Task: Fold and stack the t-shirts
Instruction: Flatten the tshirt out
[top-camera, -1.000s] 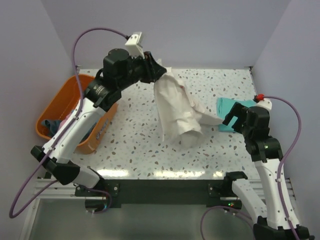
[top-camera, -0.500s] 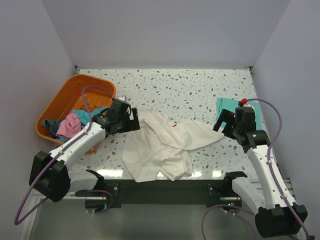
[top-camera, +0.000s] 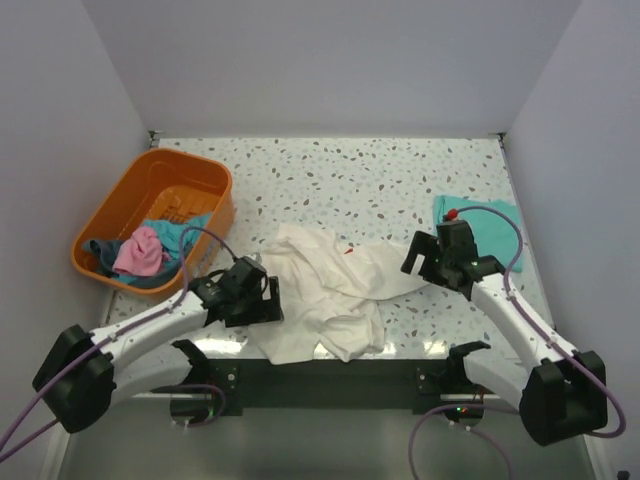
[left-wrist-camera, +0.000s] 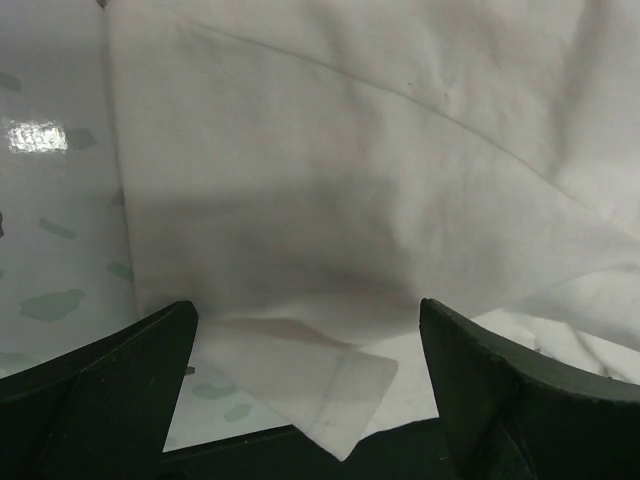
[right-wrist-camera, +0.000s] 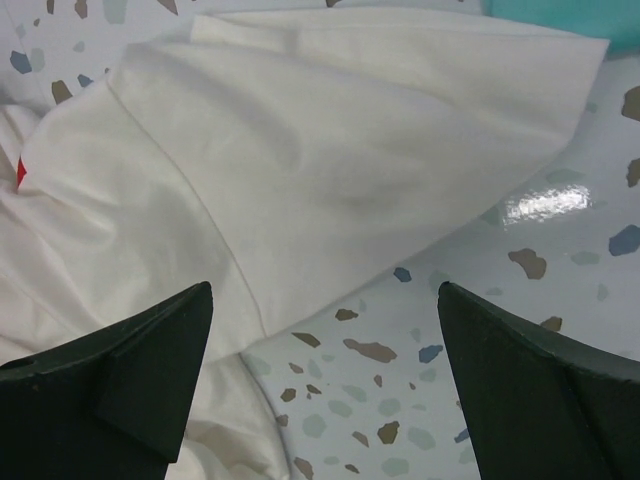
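Note:
The cream-white t-shirt (top-camera: 325, 290) lies crumpled at the table's front middle, a spot of its red print (top-camera: 348, 251) showing. It fills most of the left wrist view (left-wrist-camera: 350, 170) and about half of the right wrist view (right-wrist-camera: 300, 160). My left gripper (top-camera: 265, 300) is open at the shirt's left edge, low over the table; a cloth corner lies between its fingers (left-wrist-camera: 100, 390), not pinched. My right gripper (top-camera: 420, 262) is open above the shirt's right sleeve, fingers (right-wrist-camera: 540, 390) over its front edge. The teal-green t-shirt (top-camera: 480, 222) lies at the right, behind the right gripper.
An orange plastic basket (top-camera: 130, 195) stands at the back left with pink and teal cloths inside. The speckled table (top-camera: 380, 180) meets walls at the back and both sides. The dark front edge of the table (top-camera: 330, 375) lies just beyond the shirt.
The left arm dropped the lifted shirt onto the table and moved to the front, low at the shirt's left edge. The right gripper moved left toward the sleeve.

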